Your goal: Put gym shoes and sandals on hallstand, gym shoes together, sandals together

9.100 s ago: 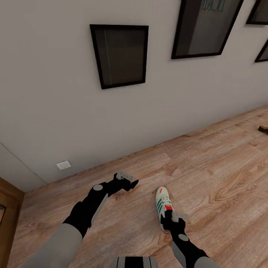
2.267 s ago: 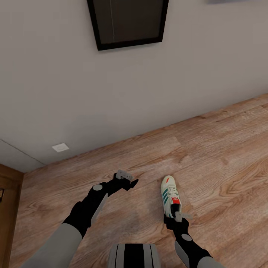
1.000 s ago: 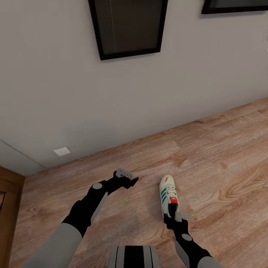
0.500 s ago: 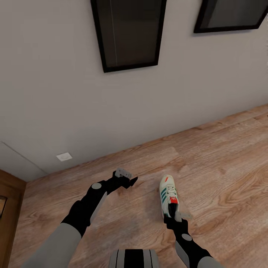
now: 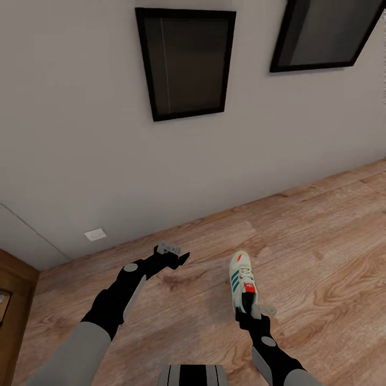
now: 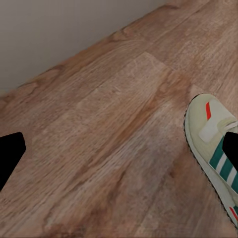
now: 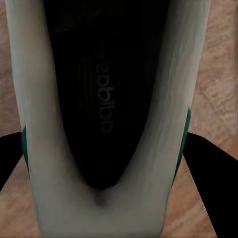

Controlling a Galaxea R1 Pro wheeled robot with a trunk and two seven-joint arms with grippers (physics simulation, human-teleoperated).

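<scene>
While the right gripper (image 5: pixel 251 306) pinched one gym shoe (image 5: pixel 241 280) by its heel above the corridor floor (image 5: pixel 321 241), the left gripper (image 5: pixel 172 256) hung spread and empty beside that shoe; judging by this, the other three shoes remained to be racked.

Two dark frames (image 5: pixel 186 63) on pale wall (image 5: pixel 80 134); perhaps a socket (image 5: pixel 95 234).

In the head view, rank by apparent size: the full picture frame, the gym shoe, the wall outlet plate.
1. Picture frame, by far the largest, though it hangs farther from the camera.
2. Gym shoe, held at its heel by the right hand.
3. Wall outlet plate, smallest.
</scene>
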